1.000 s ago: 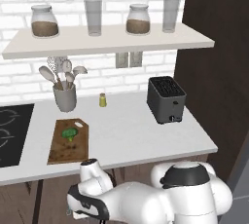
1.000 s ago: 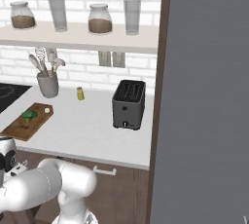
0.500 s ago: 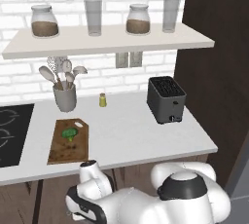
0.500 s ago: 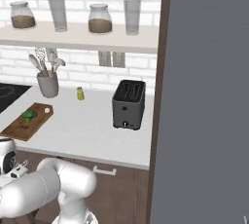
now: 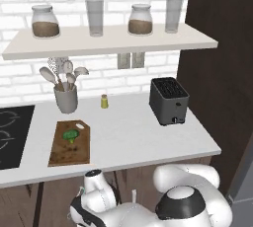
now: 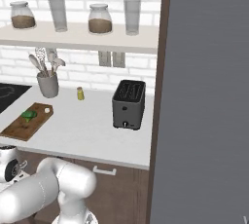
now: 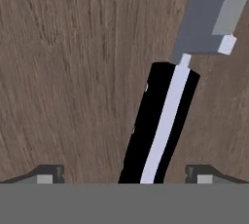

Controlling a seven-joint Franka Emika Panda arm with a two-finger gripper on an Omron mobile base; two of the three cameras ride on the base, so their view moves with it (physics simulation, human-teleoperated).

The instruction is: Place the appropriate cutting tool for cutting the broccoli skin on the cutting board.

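Note:
The knife [image 7: 160, 125] lies on a brown wood-grain surface in the hand view, its black handle running toward the bottom edge and its silver-grey blade [image 7: 209, 13] pointing up and right. My gripper [image 7: 124, 174] is open, its two fingertips [image 7: 46, 173] standing wide on either side of the handle's end without touching it. On the counter the dark brown cutting board [image 5: 69, 147] [image 6: 19, 126] carries the small green broccoli [image 5: 70, 135] [image 6: 28, 115] near its far end. My arm reaches low in front of the counter, below the board.
A black toaster [image 5: 169, 101] stands at the counter's right. A grey utensil crock [image 5: 65, 98] and a small yellow shaker [image 5: 104, 101] sit by the wall, a cooktop [image 5: 10, 137] at left. A shelf [image 5: 108, 39] holds jars and glasses. A dark tall cabinet [image 5: 222, 73] rises at right.
My arm has sunk a little lower in front of the counter. Board, broccoli and the other counter things have not moved.

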